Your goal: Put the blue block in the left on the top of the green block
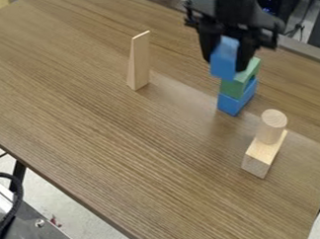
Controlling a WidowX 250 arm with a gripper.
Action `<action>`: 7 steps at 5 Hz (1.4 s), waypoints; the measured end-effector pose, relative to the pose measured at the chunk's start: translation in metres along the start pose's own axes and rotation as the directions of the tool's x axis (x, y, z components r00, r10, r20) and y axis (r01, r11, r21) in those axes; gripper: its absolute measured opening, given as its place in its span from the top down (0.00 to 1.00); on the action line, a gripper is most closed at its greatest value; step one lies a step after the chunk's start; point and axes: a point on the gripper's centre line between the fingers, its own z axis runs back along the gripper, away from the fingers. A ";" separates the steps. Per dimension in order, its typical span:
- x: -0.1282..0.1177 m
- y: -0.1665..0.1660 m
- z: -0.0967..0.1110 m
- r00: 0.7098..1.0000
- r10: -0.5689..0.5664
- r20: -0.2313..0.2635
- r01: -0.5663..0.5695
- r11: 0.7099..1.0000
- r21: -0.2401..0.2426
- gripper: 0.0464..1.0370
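Tabletop (124,157): wood-grained, faint sheen. Wedge (140,60), cylinder (271,127): bare wood. 2 blue blocks (232,104), green block (236,85): matt.

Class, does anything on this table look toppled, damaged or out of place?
Nothing stands out: the wooden wedge stands upright, the green block sits on the lower blue block, and nothing looks spilled or broken.

a wooden cylinder (273,126) on a wooden block (261,156); upright wooden wedge (139,62).
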 end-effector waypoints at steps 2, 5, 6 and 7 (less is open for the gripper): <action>0.020 -0.008 -0.016 1.000 0.007 -0.014 -0.007 0.999 0.039 0.48; 0.026 -0.003 -0.012 0.999 0.043 -0.034 -0.043 0.999 0.010 0.48; 0.027 0.002 -0.013 0.998 0.048 -0.041 -0.048 0.999 0.003 0.48; 0.027 0.006 -0.014 0.998 0.049 -0.046 -0.049 0.999 0.001 0.48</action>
